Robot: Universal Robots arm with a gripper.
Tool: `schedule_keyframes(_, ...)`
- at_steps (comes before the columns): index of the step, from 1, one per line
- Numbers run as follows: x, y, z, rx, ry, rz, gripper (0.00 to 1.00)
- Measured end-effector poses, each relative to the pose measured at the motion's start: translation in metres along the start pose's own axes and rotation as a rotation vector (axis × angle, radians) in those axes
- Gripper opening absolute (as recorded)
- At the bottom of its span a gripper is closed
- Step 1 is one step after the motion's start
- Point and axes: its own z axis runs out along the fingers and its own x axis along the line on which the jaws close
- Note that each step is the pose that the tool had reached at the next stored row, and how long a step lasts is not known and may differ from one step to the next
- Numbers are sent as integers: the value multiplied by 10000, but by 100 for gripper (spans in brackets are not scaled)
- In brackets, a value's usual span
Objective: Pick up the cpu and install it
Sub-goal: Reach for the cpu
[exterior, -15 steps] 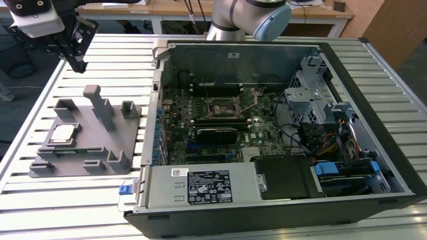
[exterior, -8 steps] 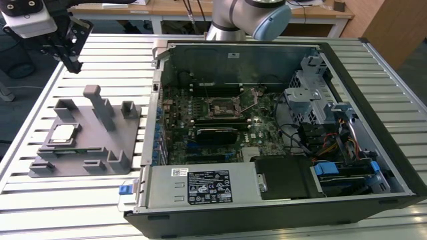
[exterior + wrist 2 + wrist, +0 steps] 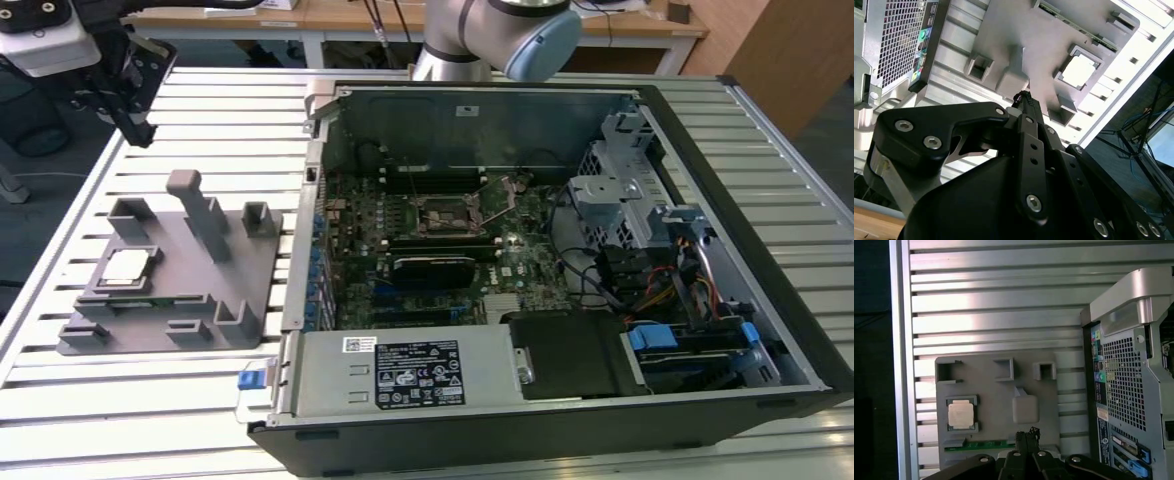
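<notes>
The cpu (image 3: pixel 127 266), a small silvery square chip, lies flat in a recess of the grey holder (image 3: pixel 174 322) on the slatted table at the exterior view's left. Both wrist views show the cpu (image 3: pixel 1079 71) (image 3: pixel 961 415) from above, untouched. My gripper (image 3: pixel 142 135) hangs in the air well above and behind the holder, apart from the chip. Its black fingers (image 3: pixel 1025 436) meet at the tips and hold nothing; the gripper (image 3: pixel 1024 96) looks shut in both wrist views. The black motherboard socket (image 3: pixel 447 213) sits inside the open computer case (image 3: pixel 694 130).
The grey holder (image 3: pixel 999 385) has several upright posts and pockets, with a green memory stick (image 3: pixel 984 445) along one edge. The computer case (image 3: pixel 1124 365) stands close beside it. Inside are drive cages, cables and a power supply (image 3: pixel 400 372). The table edge (image 3: pixel 899 365) runs alongside the holder.
</notes>
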Motion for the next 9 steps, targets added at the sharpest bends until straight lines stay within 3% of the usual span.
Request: schedule_keyframes(9,90,-7,4,0,0,0,12)
